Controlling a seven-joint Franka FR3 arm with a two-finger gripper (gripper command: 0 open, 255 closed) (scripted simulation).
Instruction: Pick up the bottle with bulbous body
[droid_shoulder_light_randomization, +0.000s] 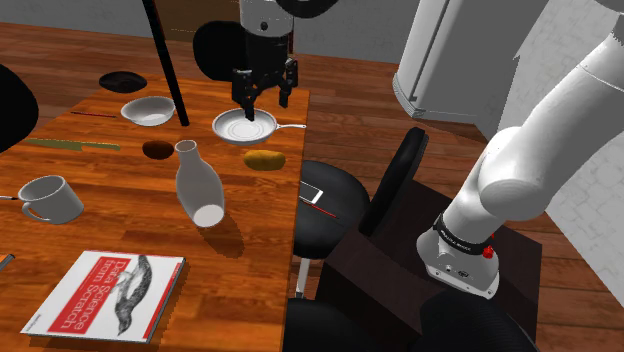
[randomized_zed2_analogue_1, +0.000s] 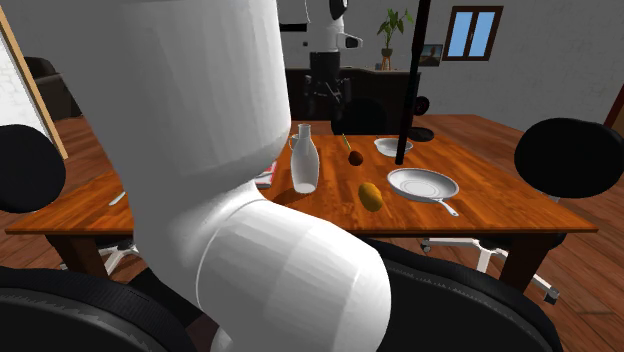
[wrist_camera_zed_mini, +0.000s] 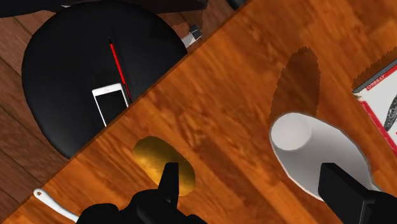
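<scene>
The white bottle (droid_shoulder_light_randomization: 198, 180) has a narrow neck and a wide rounded body and stands on the wooden table (droid_shoulder_light_randomization: 110, 175); it looks upright in the second exterior view (randomized_zed2_analogue_1: 304, 160). My black gripper (droid_shoulder_light_randomization: 265, 102) hangs open above the table, over the area by the bottle and the potato. In the wrist view the gripper (wrist_camera_zed_mini: 254, 184) holds nothing. The bottle (wrist_camera_zed_mini: 318, 153) lies below it beside one finger (wrist_camera_zed_mini: 340, 184), and a brown potato (wrist_camera_zed_mini: 162, 167) lies by the other.
On the table are a potato (droid_shoulder_light_randomization: 265, 159), a white bowl (droid_shoulder_light_randomization: 148, 110), a mug (droid_shoulder_light_randomization: 50, 198), a red-and-white book (droid_shoulder_light_randomization: 108, 292) and a black lamp pole (droid_shoulder_light_randomization: 165, 60). A black stool (droid_shoulder_light_randomization: 330, 205) carrying a phone (wrist_camera_zed_mini: 111, 105) stands at the table's edge.
</scene>
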